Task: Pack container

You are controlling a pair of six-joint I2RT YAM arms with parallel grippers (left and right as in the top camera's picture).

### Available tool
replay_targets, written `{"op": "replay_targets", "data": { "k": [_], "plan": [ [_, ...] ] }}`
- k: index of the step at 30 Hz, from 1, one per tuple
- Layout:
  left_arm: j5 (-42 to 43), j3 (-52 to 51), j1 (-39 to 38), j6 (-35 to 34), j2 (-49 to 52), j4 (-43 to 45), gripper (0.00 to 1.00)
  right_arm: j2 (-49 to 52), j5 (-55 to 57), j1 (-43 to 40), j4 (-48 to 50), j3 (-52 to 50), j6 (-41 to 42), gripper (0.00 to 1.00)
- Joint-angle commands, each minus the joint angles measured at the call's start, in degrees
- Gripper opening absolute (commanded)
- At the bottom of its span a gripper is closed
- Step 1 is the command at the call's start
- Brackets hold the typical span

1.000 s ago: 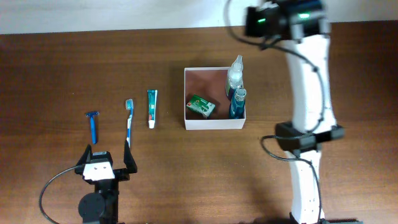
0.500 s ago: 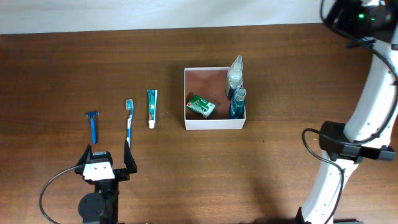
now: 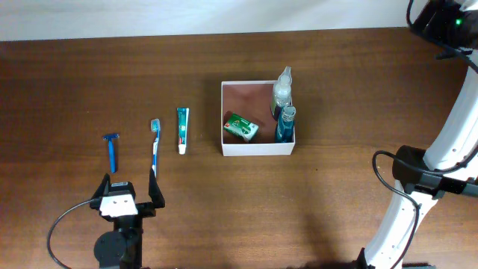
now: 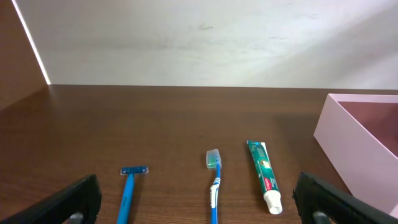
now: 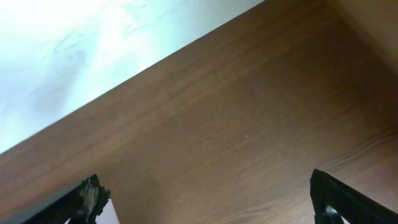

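Left gripper (image 3: 129, 187), near edge of the table (image 3: 336, 90), left side. Its fingers (image 4: 78, 200) stand spread wide, with nothing between them and nothing touching them. In the left wrist view we see the two tips at the bottom corners and the razor, toothbrush and toothpaste beyond them.

Ahead of that gripper, three items lie in a row, all apart from each other:
- razor (image 3: 112, 149), blue, head at the far end, handle toward the gripper
- toothbrush (image 3: 155, 146), bristles at the far end, handle end just short of one fingertip
- toothpaste (image 3: 182, 129), cap toward the near edge

The container (image 3: 258, 148) sits about mid-table, right of the toothpaste and well apart from it. It rests flat with the open side up. We note that it is square, so it has no long axis, and its walls run in line with the table edges.

Inside the container:
- green packet (image 3: 242, 127), lying flat near the middle, turned at an angle
- clear bottle (image 3: 281, 86), against the right wall toward the far corner
- blue bottle (image 3: 284, 123), against the right wall toward the near corner

Right gripper (image 5: 208, 202), far right corner of the table, away from the container. The arm and part of the gripper show from overhead. In the right wrist view its fingers are wide apart and empty, with bare table below them.
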Motion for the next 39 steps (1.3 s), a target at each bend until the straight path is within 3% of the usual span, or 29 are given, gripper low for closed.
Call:
{"op": "replay_targets", "data": {
  "k": [1,12,20,25,33,36,39],
  "plan": [
    [0.63,-0.15,-0.22,0.68,-0.33,-0.24,0.99,0.83,4.74,0.11,-0.33,-0.44,-2.29,0.98],
    [-3.96,-0.17,-0.17,1.55,-0.33,0.63,0.99,1.95,7.21,0.22,-0.35,-3.43,-2.29,0.98],
    [-1.73,-0.15,-0.17,1.51,-0.33,15.26,0.99,1.95,7.21,0.22,-0.35,-3.74,-2.29,0.98],
    [4.39,0.81,-0.17,1.51,-0.28,22.38,0.99,1.95,7.21,0.22,-0.35,-3.74,-2.29,0.98],
    [10.49,13.92,-0.17,1.55,5.86,19.02,0.99,1.95,7.21,0.2,-0.35,-3.74,-2.29,0.98],
    [12.28,22.97,-0.17,1.68,12.48,12.98,0.99,1.95,7.21,0.2,-0.35,-3.74,-2.29,0.98],
    [14.97,34.51,-0.17,6.14,21.9,2.34,0.99,1.95,7.21,0.2,-0.35,-3.74,-2.29,0.98]
  ]
}}
